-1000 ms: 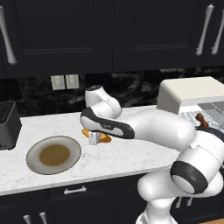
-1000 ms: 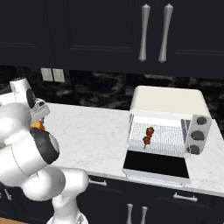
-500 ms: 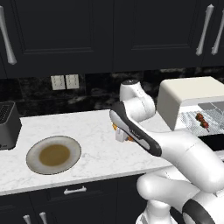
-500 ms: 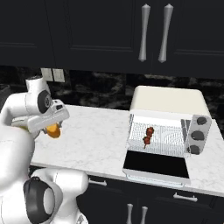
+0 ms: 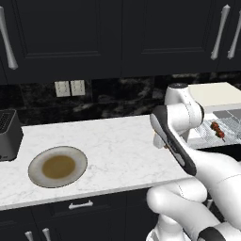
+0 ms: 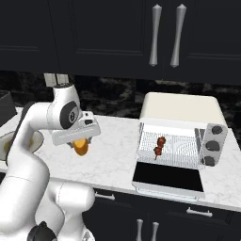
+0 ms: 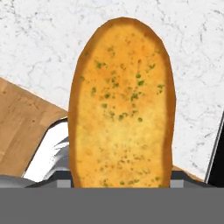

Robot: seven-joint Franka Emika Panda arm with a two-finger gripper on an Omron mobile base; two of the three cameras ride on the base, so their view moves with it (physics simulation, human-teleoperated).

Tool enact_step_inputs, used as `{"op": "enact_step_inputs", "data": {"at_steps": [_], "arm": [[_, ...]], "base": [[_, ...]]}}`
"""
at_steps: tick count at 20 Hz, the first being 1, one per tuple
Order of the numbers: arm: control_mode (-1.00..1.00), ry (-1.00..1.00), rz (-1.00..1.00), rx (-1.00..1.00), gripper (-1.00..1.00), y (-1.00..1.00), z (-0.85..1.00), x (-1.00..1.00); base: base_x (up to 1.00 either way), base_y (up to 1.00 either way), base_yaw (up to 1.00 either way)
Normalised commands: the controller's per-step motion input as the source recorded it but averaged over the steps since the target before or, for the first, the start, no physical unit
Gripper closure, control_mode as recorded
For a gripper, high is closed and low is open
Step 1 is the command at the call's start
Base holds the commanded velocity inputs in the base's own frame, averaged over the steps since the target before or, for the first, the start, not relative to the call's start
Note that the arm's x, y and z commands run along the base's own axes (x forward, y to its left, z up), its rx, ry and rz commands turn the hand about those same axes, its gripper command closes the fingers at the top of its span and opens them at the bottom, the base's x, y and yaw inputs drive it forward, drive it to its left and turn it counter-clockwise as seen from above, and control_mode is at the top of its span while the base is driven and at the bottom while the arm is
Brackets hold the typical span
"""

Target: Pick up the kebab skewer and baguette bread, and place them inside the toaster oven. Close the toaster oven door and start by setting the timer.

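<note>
A kitchen: dark cupboards (image 6: 103,33) on the wall, a white stone counter (image 5: 113,150), a toaster oven (image 6: 181,134), a plate (image 5: 57,166).

counter (image 6: 117,153): open stretch | toaster oven door (image 6: 168,178): down | rack: kebab skewer (image 6: 159,146) on left part, seemingly

1. The surface (image 5: 117,146) was white marble with grey veins, running from left to right above dark drawers.
2. A round plate (image 5: 57,166) with a brownish centre lay on it at the left, near the front edge.
3. A dark grey slot toaster (image 5: 9,134) stood at the far left, just beyond the plate.
4. The toaster oven (image 6: 181,136) stood on it at the right, its toaster oven door (image 6: 168,178) folded down flat over the near edge.
5. The middle stretch between plate and oven was bare marble.
</note>
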Motion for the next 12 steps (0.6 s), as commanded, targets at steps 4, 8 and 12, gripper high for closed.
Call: {"op": "enact_step_inputs", "data": {"at_steps": [4,8,12], "arm": [[-1.00,0.02,-0.30,0.00,1.00,-1.00,0.15,0.00],[-1.00,0.03,-0.25,0.00,1.00,-1.00,0.10,0.05],[-1.00,0.05,-0.21,0.00,1.00,-1.00,0.02,0.31]], "base": [[0.00,0.00,0.00],[0.00,0.00,0.00],[0.00,0.00,0.00]]}}
